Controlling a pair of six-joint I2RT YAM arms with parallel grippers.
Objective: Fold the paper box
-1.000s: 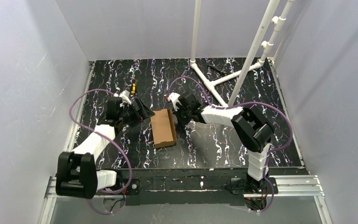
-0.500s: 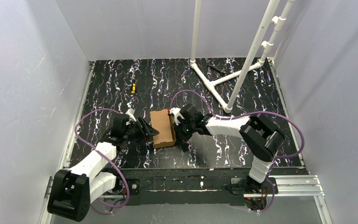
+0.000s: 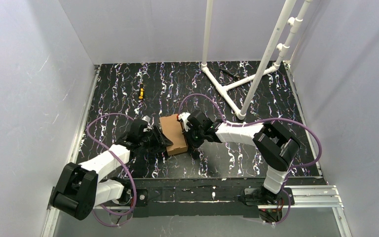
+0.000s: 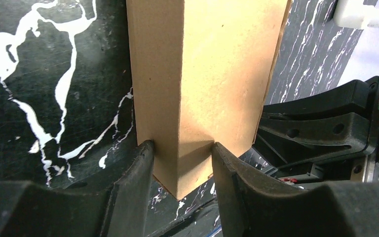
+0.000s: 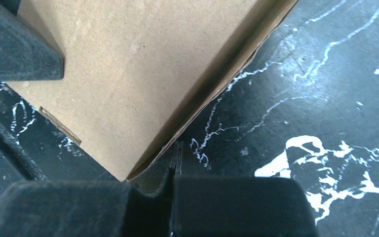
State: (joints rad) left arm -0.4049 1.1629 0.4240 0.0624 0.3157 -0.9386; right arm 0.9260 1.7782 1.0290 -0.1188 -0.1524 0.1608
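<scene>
**Box.** The box is brown cardboard, folded into a rectangular shape, with its right side flap still open. It lies on the desk, slightly left of the middle and nearer the near edge than the far edge. Its long side runs roughly from far to near. It sits between the two tools.

**Left tool.** The left tool reaches in from the near-left and is partly closed on the box's near-left corner. In the left wrist view one of its fingers presses against the side face. The other finger presses on the top face, and the cardboard edge stands between the two. Both fingers touch the cardboard.

**Right tool.** The right tool comes in from the right and is fully closed, with nothing between its fingers. In the right wrist view the two fingers meet along a thin seam. Their tips sit at the lower edge of the box's right side, near its near-right corner. Whether the tips press on the cardboard or only stand just beside it cannot be told.

**Other items on the desk.**
- A white pipe frame stands in the far-right part, well apart from the box.
- A small yellow-and-black object lies toward the far-left corner. It is too small to identify.
- A purple cable loops beside each arm.
</scene>
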